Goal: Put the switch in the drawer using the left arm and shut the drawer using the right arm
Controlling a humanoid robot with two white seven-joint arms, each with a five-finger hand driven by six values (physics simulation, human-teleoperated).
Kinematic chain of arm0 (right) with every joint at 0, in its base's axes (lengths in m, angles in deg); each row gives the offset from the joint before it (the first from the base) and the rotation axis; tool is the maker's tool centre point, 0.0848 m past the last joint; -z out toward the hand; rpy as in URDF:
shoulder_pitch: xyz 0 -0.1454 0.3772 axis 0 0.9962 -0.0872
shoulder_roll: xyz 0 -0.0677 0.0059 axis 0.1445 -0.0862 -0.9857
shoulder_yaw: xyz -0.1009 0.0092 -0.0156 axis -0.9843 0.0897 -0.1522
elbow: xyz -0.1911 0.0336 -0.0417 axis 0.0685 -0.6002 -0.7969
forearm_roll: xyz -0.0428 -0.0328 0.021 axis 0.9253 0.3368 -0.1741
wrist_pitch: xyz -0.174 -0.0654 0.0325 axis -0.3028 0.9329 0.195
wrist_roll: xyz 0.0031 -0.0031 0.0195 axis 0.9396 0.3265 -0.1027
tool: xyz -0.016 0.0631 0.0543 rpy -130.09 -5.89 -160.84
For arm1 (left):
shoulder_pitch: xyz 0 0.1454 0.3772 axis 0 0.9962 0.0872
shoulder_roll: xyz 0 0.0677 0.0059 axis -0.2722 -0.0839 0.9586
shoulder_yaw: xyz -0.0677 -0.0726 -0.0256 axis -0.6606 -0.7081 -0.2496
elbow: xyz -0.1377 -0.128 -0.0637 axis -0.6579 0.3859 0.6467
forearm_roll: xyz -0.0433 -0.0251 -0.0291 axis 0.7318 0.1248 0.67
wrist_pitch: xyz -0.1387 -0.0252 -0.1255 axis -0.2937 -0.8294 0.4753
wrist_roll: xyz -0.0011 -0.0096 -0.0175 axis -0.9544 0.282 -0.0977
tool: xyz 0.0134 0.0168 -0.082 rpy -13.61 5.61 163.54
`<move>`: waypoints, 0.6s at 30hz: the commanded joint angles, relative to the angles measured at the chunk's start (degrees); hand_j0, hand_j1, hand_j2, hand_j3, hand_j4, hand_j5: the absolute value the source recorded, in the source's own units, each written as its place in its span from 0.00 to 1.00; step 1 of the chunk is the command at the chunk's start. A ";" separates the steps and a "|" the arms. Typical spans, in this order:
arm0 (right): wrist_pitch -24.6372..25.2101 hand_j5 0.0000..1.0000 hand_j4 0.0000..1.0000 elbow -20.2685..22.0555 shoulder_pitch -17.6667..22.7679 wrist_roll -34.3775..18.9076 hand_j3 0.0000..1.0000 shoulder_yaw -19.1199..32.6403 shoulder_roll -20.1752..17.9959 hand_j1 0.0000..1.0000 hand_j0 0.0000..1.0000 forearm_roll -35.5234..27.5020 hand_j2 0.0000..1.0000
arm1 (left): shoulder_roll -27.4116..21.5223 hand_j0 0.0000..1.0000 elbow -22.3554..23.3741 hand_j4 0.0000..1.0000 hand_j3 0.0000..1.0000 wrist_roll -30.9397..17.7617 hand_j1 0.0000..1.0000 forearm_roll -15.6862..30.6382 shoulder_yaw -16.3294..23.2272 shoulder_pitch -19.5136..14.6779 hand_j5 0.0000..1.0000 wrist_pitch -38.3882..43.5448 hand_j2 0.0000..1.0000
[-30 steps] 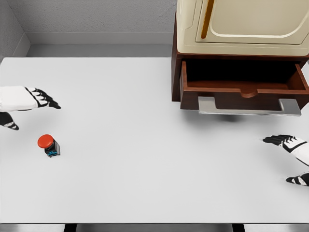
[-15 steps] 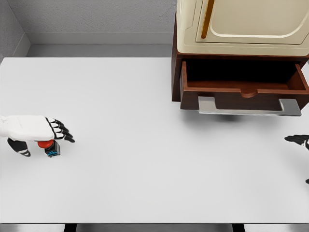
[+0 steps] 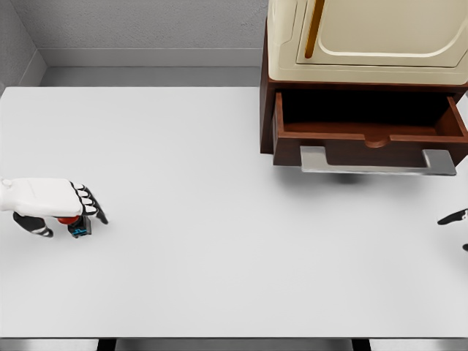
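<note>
— Where is the switch (image 3: 73, 224)?

— It sits on the white table (image 3: 219, 219), far over on the left side. It has a red round top and a small dark body with a bit of blue. The left hand (image 3: 55, 201) is right over it and covers most of the red top.

— Is the hand holding it?

— The fingers (image 3: 91, 207) bend down over the switch, and the thumb (image 3: 33, 224) sits on the other side of it. I cannot tell if they pinch it yet.

— And the drawer (image 3: 369, 128)?

— It is pulled open, under the cream cabinet (image 3: 365, 36) at the top right. It is brown wood, dark inside, with a grey handle (image 3: 376, 162) on the front. It is well apart from the switch.

— What about the other hand?

— Only black fingertips of the right hand (image 3: 457, 223) peek in at the right edge — too little shows to tell if it is spread or curled.
</note>
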 commanded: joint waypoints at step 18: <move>0.16 0.54 0.54 0.07 -3.43 0.02 0.54 -4.09 -2.12 0.54 0.54 -0.50 0.54 | 0.14 0.48 -0.02 0.48 0.48 0.01 0.48 0.29 -0.07 -0.09 0.48 0.12 0.48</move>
